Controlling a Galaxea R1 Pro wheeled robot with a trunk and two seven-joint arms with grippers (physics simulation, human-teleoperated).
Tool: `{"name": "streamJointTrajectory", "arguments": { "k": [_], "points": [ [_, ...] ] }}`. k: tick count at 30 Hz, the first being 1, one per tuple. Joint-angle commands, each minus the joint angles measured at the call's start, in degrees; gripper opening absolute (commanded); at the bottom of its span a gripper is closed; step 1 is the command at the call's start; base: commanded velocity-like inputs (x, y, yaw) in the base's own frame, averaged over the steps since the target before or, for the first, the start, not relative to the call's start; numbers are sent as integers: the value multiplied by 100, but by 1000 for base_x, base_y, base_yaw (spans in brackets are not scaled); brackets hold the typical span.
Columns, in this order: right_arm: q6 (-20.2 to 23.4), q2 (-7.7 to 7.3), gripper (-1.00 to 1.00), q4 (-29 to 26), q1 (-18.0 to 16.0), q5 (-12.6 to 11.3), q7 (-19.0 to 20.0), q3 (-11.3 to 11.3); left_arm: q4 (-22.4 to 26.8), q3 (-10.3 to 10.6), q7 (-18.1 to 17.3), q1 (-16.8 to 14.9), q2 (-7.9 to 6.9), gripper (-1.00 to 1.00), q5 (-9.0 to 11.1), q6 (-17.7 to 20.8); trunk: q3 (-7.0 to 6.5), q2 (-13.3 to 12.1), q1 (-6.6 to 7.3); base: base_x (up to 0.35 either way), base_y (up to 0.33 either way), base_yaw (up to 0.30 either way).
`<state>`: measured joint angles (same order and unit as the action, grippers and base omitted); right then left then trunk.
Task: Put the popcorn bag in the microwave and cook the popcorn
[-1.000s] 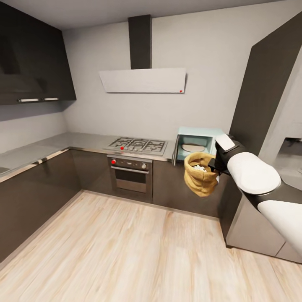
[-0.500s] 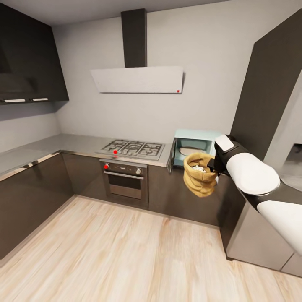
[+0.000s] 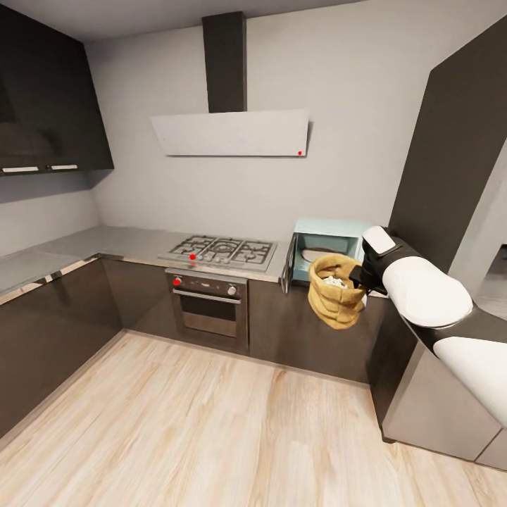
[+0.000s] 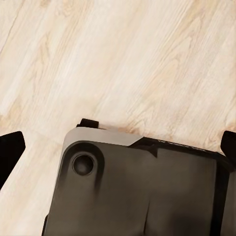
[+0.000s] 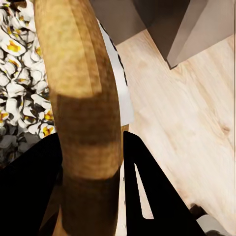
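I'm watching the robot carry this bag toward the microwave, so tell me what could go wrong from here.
1. The right tool pinches only the rim of the bag, which hangs over the floor; it might slip.
2. The bag is open-topped; tilting could spill its contents.
3. The microwave opening looks snug, with its door ajar beside it; the bag may catch.

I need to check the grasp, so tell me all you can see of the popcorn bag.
The popcorn bag is tan-brown crumpled paper with a thick rolled rim, upright and open, with white kernels showing inside. It hangs in the air before the open microwave, and the right gripper pinches its rim wall between both fingers.
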<state>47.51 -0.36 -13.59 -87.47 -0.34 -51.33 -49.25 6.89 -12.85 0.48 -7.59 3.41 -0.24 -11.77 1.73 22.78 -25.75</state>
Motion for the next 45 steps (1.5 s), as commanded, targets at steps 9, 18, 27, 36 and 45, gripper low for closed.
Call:
{"name": "streamJointTrajectory", "arguments": {
  "k": [9,18,27,36,45],
  "points": [
    [8,9,-100,-10,62,-17,-22,188,-4,-24,5,-5,2,100,-2,-19,14,13,-4,194,0,0],
    [13,5,-100,-5,63,-27,-9,188,-4,-24,5,-5,2,100,6,-19,14,13,-4,343,0,0],
    [22,-22,-100,-3,71,-36,-3,179,-4,-18,5,-5,4,100,6,-19,14,13,-4,344,-20,0],
    [18,-34,-100,-4,105,-36,0,170,-4,-15,5,-5,8,100,2,-19,14,13,-4,196,-69,0],
    [13,-77,-100,-3,122,-36,-1,166,-4,-18,5,-5,10,100,6,-19,14,13,-4,158,-33,0]
  ]
}}
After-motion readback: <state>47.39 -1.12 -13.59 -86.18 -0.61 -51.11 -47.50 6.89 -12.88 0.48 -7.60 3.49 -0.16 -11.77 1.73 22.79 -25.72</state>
